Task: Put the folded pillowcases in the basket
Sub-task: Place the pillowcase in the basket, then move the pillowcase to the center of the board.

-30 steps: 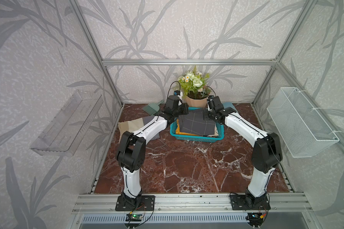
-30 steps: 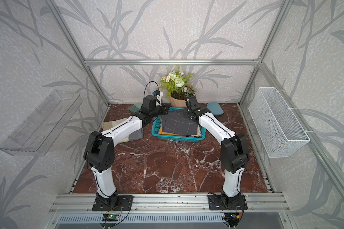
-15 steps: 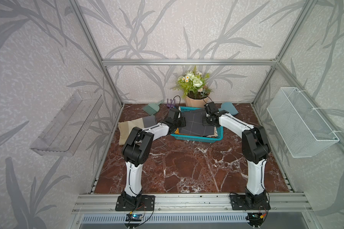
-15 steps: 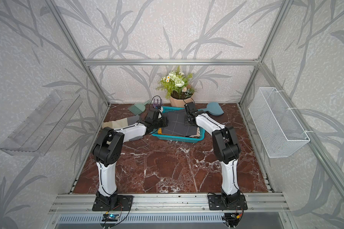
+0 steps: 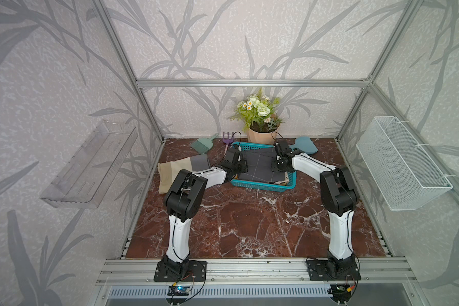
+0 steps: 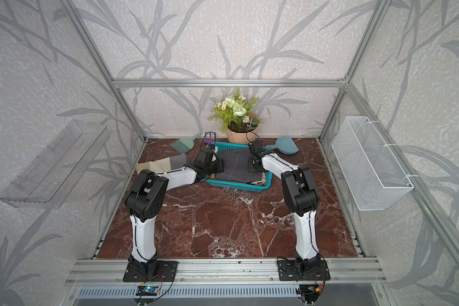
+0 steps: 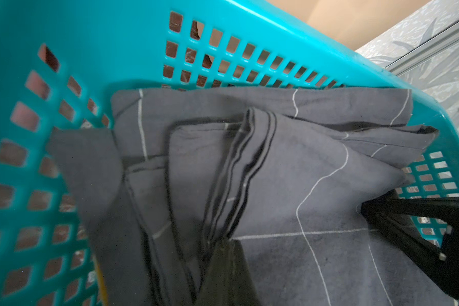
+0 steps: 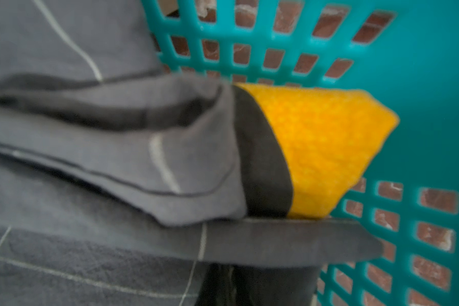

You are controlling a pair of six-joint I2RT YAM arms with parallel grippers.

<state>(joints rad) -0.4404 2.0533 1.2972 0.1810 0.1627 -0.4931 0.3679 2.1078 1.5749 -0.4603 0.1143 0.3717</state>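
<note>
With the grey pillowcase [image 5: 257, 165] lying in the teal basket [image 5: 263, 185] over a yellow cloth [image 8: 316, 148], the left claw [image 5: 241, 171] and right claw [image 5: 275, 168] both pinch its edges shut, so retreating unreleased would likely drag the fold apart

The left end effector [image 6: 217, 171] and right end effector [image 6: 252, 168] sit low at opposite edges of the dark grey grid-lined pillowcase [image 6: 235, 167], which lies between them inside the teal basket [image 6: 239, 186]. Beyond both stands a potted plant [image 6: 239, 116]; a beige-grey cloth [image 6: 162, 165] lies outside the left one.
</note>
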